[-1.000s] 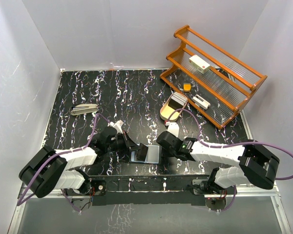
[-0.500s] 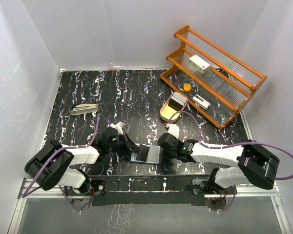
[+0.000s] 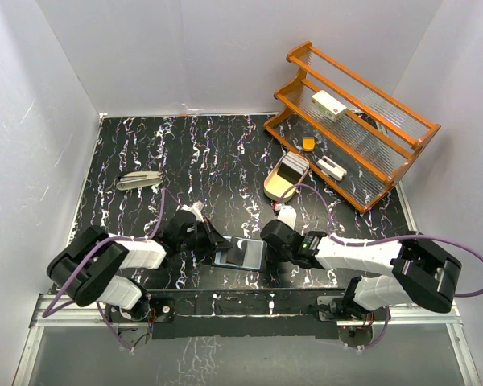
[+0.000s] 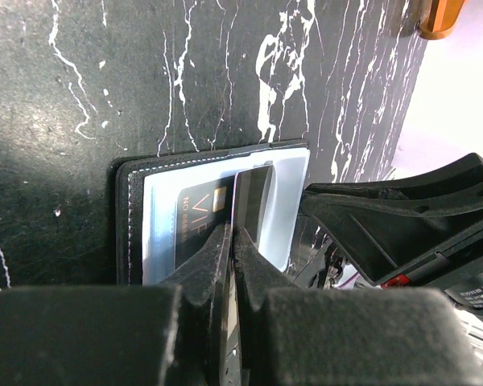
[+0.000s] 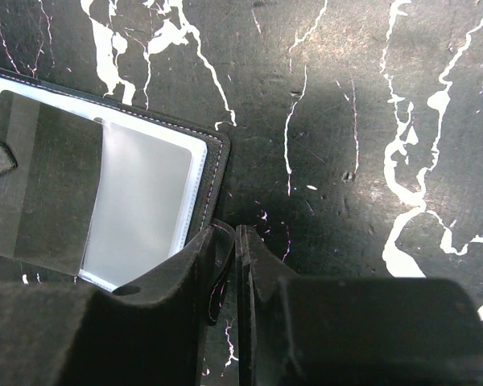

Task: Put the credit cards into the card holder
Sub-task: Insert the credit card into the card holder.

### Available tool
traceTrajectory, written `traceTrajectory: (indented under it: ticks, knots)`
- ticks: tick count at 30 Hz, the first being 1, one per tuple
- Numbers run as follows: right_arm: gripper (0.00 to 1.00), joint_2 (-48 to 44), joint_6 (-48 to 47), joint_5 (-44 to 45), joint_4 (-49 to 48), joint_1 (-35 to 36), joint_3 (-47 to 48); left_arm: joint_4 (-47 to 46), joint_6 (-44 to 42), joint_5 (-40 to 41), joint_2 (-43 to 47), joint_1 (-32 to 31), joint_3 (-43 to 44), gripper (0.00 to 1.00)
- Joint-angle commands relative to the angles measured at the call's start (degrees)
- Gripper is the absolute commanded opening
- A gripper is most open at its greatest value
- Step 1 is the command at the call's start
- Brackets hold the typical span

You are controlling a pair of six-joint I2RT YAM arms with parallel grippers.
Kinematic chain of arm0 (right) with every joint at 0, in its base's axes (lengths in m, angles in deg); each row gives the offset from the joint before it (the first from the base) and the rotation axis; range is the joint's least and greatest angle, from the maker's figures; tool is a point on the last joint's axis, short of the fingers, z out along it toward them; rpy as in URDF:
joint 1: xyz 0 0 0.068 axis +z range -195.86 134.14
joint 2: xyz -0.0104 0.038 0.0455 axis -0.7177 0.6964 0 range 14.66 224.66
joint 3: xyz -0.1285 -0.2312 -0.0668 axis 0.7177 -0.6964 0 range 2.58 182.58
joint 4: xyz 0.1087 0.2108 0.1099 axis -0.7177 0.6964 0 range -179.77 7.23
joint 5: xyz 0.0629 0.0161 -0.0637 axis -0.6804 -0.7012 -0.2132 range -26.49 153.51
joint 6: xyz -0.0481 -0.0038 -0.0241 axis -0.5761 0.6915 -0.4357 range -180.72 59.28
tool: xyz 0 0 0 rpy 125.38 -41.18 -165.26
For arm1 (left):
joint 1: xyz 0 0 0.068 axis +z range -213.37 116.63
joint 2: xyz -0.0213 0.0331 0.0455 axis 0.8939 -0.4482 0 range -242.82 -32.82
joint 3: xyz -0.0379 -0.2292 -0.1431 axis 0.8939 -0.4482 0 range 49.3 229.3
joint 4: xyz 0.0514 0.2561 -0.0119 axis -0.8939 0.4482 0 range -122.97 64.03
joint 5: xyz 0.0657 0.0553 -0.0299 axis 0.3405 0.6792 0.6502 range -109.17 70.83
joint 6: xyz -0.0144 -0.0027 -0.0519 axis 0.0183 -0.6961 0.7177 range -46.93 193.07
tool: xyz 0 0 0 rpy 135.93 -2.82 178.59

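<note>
Two tools meet over the near strip of the counter (image 3: 225,153), just ahead of the arm bases. The left tool (image 4: 232,241) is clenched on a credit card (image 4: 253,197), pinching the middle of its long left side so that it slants. The card's short axis runs straight out from the fingertips across the open card holder (image 4: 157,201). The right tool (image 5: 235,237) has its jaws almost together at the holder's right rim, and it appears to nip that rim to keep the holder still.

The holder lies flat and open between the two tools, to the right of the left tool and to the left of the right one. It has a black stitched border and pale blue-grey inner faces. A second card (image 4: 195,211), dark with a gold chip, already sits in one pocket. Beside it is a clear sleeve that looks vacant, and the held card hangs partly over it. That card looks dark and glossy from the wrist views.

The left arm carries the card, so the coming move is probably its own. It would tip the card flat and slide it long side first into the sleeve, toward the right tool.

Farther back stand a cream tray (image 3: 286,177) and a wooden rack (image 3: 362,121).
</note>
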Motion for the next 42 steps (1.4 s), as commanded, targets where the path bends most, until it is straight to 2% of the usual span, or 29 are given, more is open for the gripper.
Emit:
traceTrajectory:
  ticks: [1,12,20,24,35,42]
  knots:
    - [0.15,-0.61,1.48,-0.32,-2.61,0.27,-1.12,-0.39,0.38,1.61,-0.99,-0.80,0.26,0.00]
    - [0.13,-0.92,1.83,-0.14,-2.45,0.27,-0.97,-0.75,-0.73,3.00,-0.17,-1.85,0.59,0.00]
    - [0.12,-1.77,2.00,-0.22,-1.94,0.27,-1.40,9.54,-10.83,4.28,2.70,-1.84,5.19,0.00]
    - [0.12,-1.78,1.93,-0.09,-2.63,0.27,-1.54,11.70,-12.35,4.79,5.31,-1.84,6.09,0.00]
    - [0.11,-0.98,4.04,-2.40,-5.49,0.28,-2.68,1.05,-5.71,4.38,0.65,-3.04,1.90,0.00]
    - [0.11,-1.96,6.04,-2.02,-5.65,0.33,-3.47,-0.93,-3.88,5.76,-1.11,-4.53,1.94,0.00]
